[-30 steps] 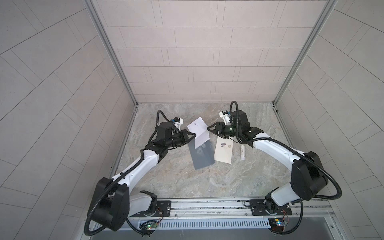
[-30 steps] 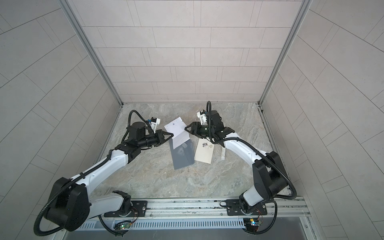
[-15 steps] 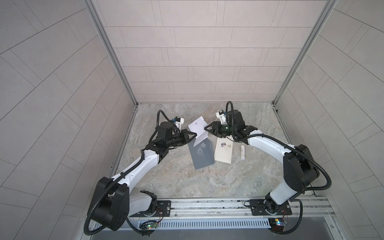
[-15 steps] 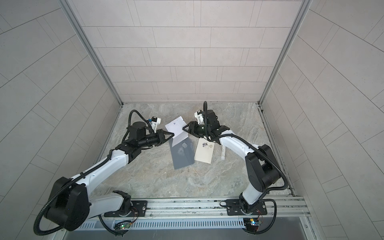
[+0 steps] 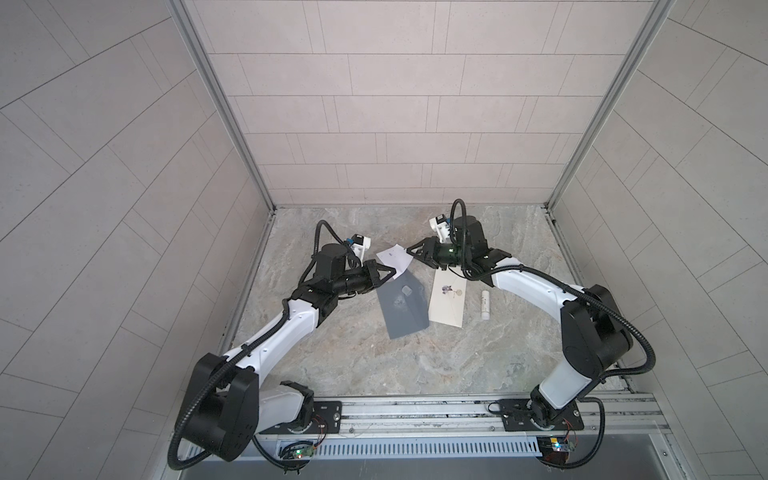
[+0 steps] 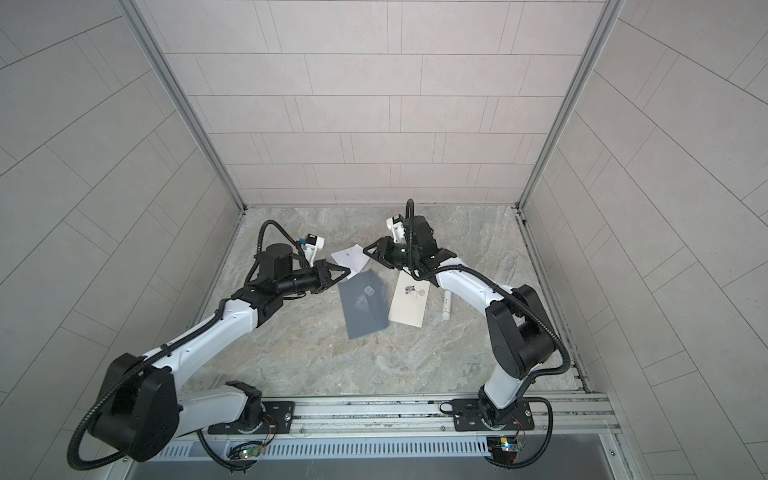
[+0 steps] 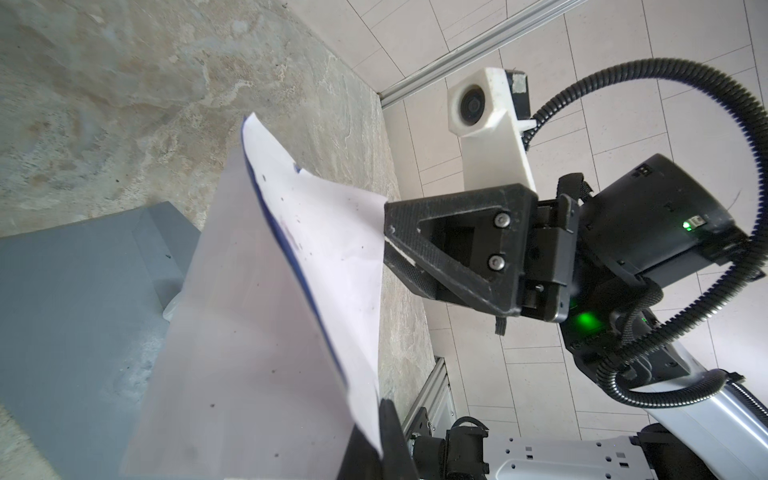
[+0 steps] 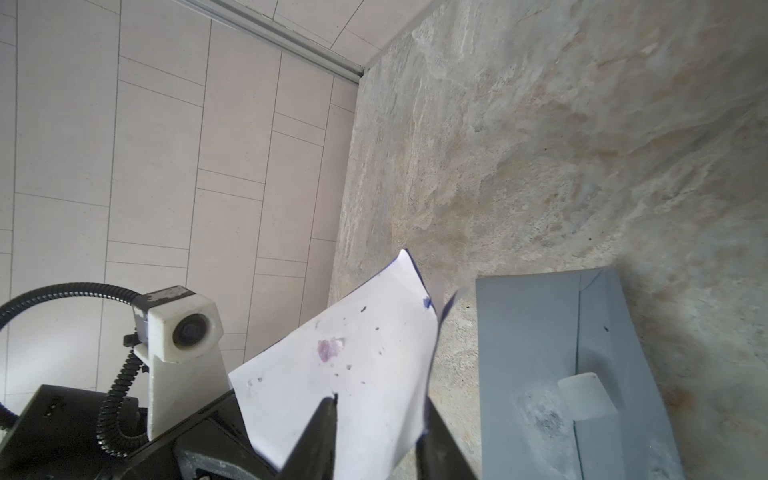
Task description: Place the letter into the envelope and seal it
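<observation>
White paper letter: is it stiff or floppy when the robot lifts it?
Probably floppy: the letter curves and sags away from the left gripper pinching one edge. Likely light too, since that small edge pinch holds it up in the air.

White folded letter [image 5: 394, 259], speckled and stained purple, hangs tilted above the table, far centre. Grey envelope [image 5: 401, 311] lies flat just nearer, beneath it.

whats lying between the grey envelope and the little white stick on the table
a cream card with a small flower print lies flat between the grey envelope and the white stick, visible in both top views
</observation>
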### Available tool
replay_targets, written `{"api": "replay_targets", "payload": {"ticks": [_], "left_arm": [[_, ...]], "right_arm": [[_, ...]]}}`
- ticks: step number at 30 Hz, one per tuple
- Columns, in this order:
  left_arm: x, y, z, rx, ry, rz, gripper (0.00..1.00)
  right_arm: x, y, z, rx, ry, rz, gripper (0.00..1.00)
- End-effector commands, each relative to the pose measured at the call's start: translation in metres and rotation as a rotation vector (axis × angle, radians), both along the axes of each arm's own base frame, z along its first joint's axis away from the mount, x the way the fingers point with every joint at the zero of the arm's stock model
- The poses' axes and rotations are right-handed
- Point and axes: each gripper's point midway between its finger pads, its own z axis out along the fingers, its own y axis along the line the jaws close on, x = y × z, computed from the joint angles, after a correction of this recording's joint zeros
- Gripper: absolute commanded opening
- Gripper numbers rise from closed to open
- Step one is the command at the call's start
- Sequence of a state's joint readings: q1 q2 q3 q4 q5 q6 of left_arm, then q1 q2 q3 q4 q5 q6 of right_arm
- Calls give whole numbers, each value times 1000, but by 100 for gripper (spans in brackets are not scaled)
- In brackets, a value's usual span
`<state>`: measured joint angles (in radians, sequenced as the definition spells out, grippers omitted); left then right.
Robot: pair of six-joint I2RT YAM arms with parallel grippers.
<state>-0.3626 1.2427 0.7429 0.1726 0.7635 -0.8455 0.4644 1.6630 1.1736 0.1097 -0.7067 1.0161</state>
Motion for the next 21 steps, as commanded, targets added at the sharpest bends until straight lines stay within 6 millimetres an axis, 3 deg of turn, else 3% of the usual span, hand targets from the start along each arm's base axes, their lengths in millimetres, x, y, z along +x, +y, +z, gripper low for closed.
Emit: {"api": "replay_targets", "payload": {"ticks": [1, 5, 9, 14, 21], "left_arm": [[0, -5, 7, -20, -31, -23, 0], [-1, -3, 9, -19, -44, -15, 1], [0, 2, 11, -12, -59, 10, 49], [6, 2, 17, -45, -74, 43, 74], [17, -19, 27, -111, -79, -16, 81]], "right_arm": [[0, -3, 1, -3, -13, -22, 20], [-1, -11, -6, -39, -15, -57, 7], [2, -22, -1, -43, -41, -111, 3], [13, -48, 32, 17, -141, -243, 0], [15, -58, 77, 84, -253, -310, 0]]}}
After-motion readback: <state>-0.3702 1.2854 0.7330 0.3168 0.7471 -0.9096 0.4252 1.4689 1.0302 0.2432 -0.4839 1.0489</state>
